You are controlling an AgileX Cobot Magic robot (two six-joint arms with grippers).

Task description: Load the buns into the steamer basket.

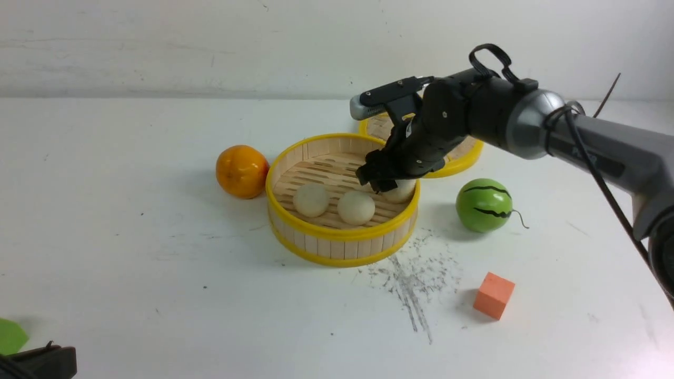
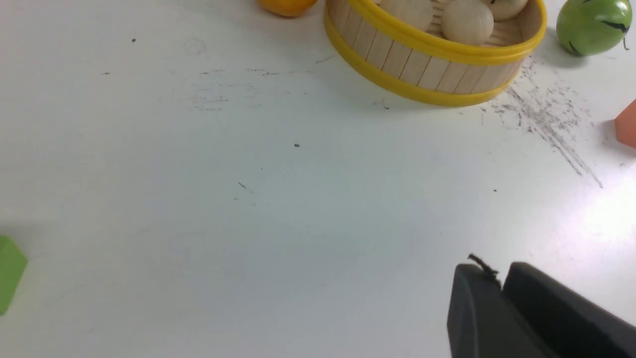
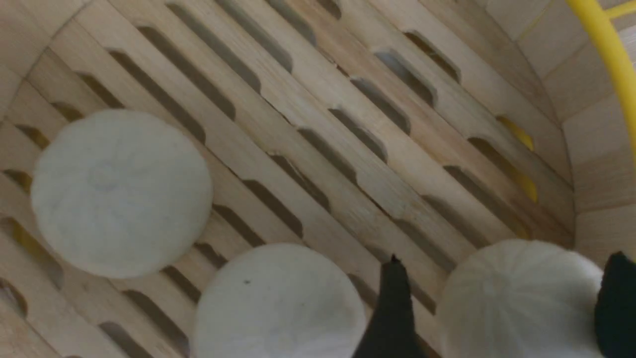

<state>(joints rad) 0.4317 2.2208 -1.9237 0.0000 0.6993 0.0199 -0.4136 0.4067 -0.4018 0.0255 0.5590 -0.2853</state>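
Note:
The steamer basket (image 1: 337, 234) stands mid-table with three cream-white buns on its slatted floor. Two buns (image 1: 310, 199) (image 1: 356, 207) lie side by side toward its near wall. The third bun (image 1: 400, 190) sits against the right wall, partly hidden by my right gripper (image 1: 380, 181), which reaches down into the basket. In the right wrist view that pleated bun (image 3: 516, 298) lies between the spread fingers (image 3: 392, 308) of the open right gripper (image 3: 506, 258), with a gap on one side. My left gripper (image 2: 502, 276) is shut, empty and raised at the near left, far from the steamer basket (image 2: 427, 64).
An orange (image 1: 241, 171) sits just left of the basket and a green watermelon ball (image 1: 484, 204) just right of it. A flat woven disc (image 1: 463, 158) lies behind, under the right arm. An orange cube (image 1: 494, 295) sits near right, a green block (image 1: 10, 336) near left.

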